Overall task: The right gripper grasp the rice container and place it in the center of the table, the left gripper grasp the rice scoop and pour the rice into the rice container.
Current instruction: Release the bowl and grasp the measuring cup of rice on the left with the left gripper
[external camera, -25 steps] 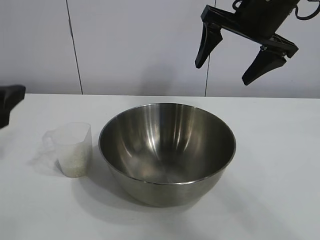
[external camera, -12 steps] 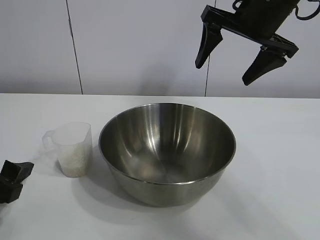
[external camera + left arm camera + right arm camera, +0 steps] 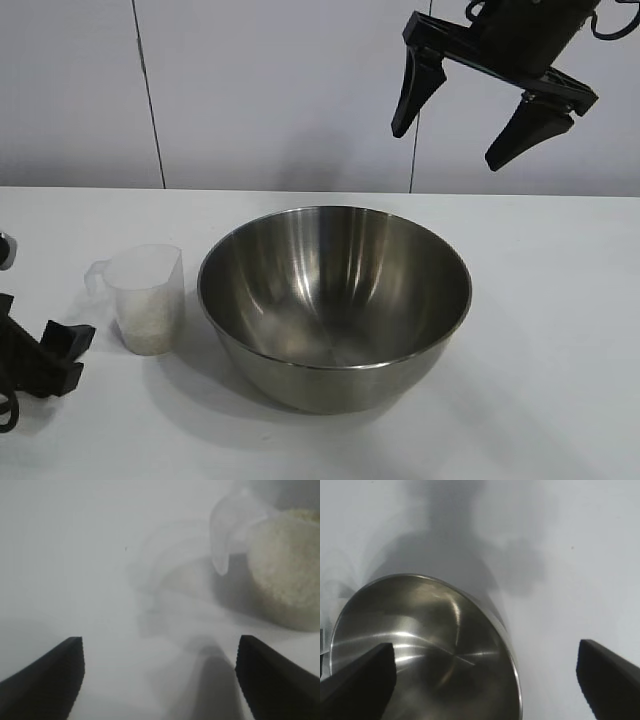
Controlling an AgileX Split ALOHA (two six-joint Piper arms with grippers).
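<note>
Left gripper (image 3: 60, 352), fingers apart, sits low on the counter (image 3: 560, 330) just left of the rice scoop (image 3: 146, 297); a misaligned approach could tip the scoop, spilling rice (image 3: 285, 575) short of the central rice container (image 3: 334, 300).

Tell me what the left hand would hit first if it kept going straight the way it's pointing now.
Probably bare table first. The open left hand points forward and down at the white surface, and the scoop of rice sits off to one side of that line, though depth is hard to judge.
</note>
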